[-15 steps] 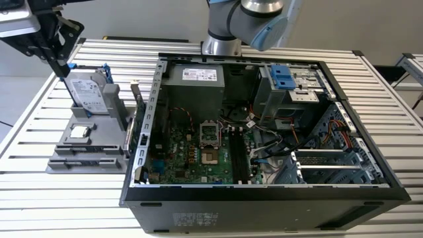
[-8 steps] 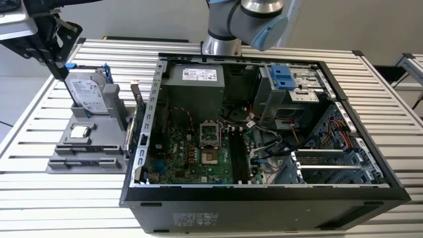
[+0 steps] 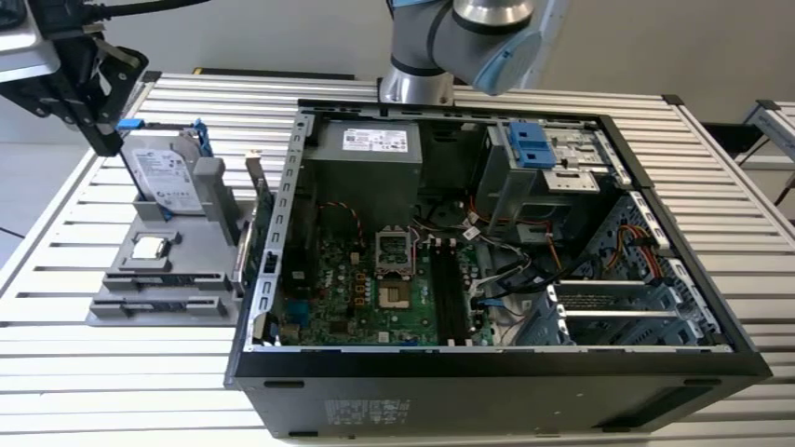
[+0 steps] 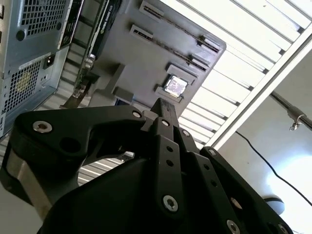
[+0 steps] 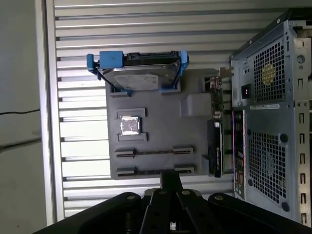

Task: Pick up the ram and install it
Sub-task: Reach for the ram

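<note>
open computer case lying on the slatted table, side panel off, board facing up. just beside the case, on the exterior view's left of it, a grey tray carrying a hard drive in blue clips and a small square chip; between tray and case, a larger card standing on edge.

gripper hovering above the tray, well apart from the case's open side. fingers set narrow, tips together going by both wrist views, nothing clamped between them.

cannot place the ram surely. on the tray, two long holders lying end-on toward the case, each crossed by no more than a thin line, too slim to call a stick. inside the case, near its middle, long dark slots, too dim to call filled or bare.

judging from that: no stick in hand, no pressing-in under way. hard to call as pick-up pending or seating done — yet with the tool over the tray and away from the case, most likely the grasp, the carry over to the case and the seating all yet to do.
</note>
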